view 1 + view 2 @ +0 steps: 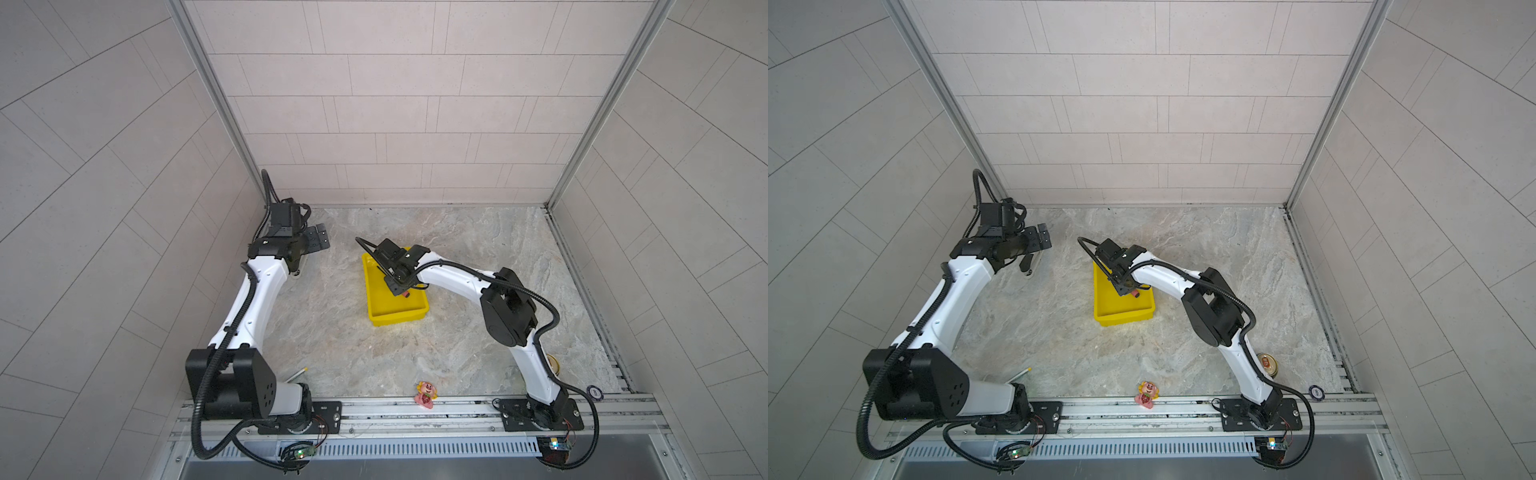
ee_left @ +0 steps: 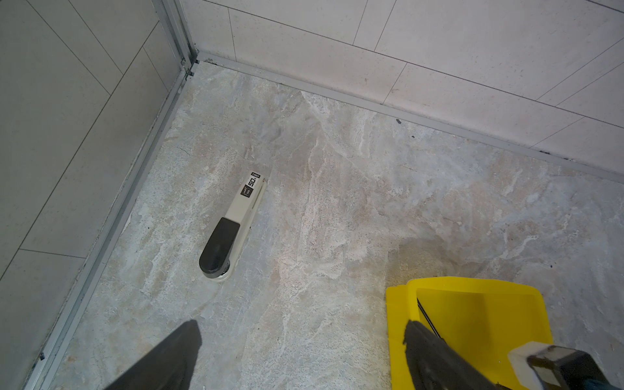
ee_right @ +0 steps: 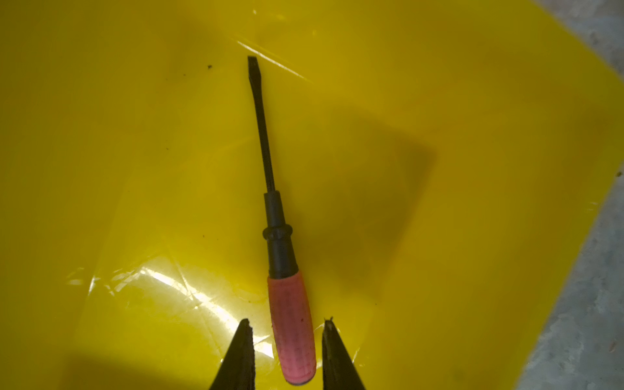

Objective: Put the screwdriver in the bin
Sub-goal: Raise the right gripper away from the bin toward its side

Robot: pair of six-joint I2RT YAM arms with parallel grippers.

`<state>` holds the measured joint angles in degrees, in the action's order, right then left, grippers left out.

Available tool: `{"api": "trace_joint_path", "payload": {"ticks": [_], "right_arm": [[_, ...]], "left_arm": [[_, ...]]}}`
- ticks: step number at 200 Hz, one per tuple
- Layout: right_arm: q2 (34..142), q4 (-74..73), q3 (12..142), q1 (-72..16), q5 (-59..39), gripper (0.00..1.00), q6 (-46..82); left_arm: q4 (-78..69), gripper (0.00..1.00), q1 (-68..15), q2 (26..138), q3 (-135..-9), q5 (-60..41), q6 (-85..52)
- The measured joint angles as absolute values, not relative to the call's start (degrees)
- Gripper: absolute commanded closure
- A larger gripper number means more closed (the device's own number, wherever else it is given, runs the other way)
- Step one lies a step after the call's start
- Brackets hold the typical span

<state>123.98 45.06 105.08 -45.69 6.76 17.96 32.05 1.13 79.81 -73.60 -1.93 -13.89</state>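
My right claw (image 3: 287, 323) is low over the yellow bin (image 3: 135, 169). Its jaws are narrowly parted, with one finger on each side of the screwdriver (image 3: 277, 233) handle. A thin strip of yellow shows on both sides, so there is no grip. Further down the frame cuts off, so I can't tell whether there is contact there. The screwdriver lies flat on the bin floor, red-pink handle toward my wrist, black shaft and flat tip pointing away.

In both top views the bin (image 1: 397, 320) (image 1: 1125, 318) sits mid-table. My right wrist covers its far half, and only the red handle end shows below the claw.

My left claw (image 2: 300, 326) is spread wide and holds nothing. It hovers near the far-left corner above a beige-and-black stapler (image 2: 233, 219) lying on the marbled table (image 2: 337, 202), well apart from the bin.

Along the near edge there is a pink toy figure (image 1: 426, 395) and a white stick with a yellow tip (image 1: 297, 374) beside my left base. A can (image 1: 1268, 365) sits by my right arm.
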Motion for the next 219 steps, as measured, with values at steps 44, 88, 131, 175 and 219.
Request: {"api": "trace_joint_path", "payload": {"ticks": [44, 88, 131, 175, 219], "right_arm": [[115.37, 45.43, 105.06, -44.97, 7.03, 0.71, 17.30], [105.12, 44.86, 100.27, -41.78, 8.05, 0.60, 16.53], [97.86, 44.34, 91.15, -37.30, 8.47, 0.52, 16.53], [90.85, 43.44, 83.44, -33.87, 8.62, 0.38, 16.64], [85.34, 42.39, 80.86, -28.73, 8.64, 0.30, 16.03]], "left_arm": [[31.97, 0.00, 1.13, 79.81, -73.54, -2.96, -13.91], [30.52, 0.00, 1.13, 79.64, -71.59, -3.42, -13.93], [25.96, 0.00, 1.13, 77.65, -66.94, -3.68, -13.91], [19.86, 0.00, 1.13, 73.54, -60.95, -3.57, -13.91], [15.90, 0.00, 1.13, 71.48, -57.69, -2.33, -13.67]]}}
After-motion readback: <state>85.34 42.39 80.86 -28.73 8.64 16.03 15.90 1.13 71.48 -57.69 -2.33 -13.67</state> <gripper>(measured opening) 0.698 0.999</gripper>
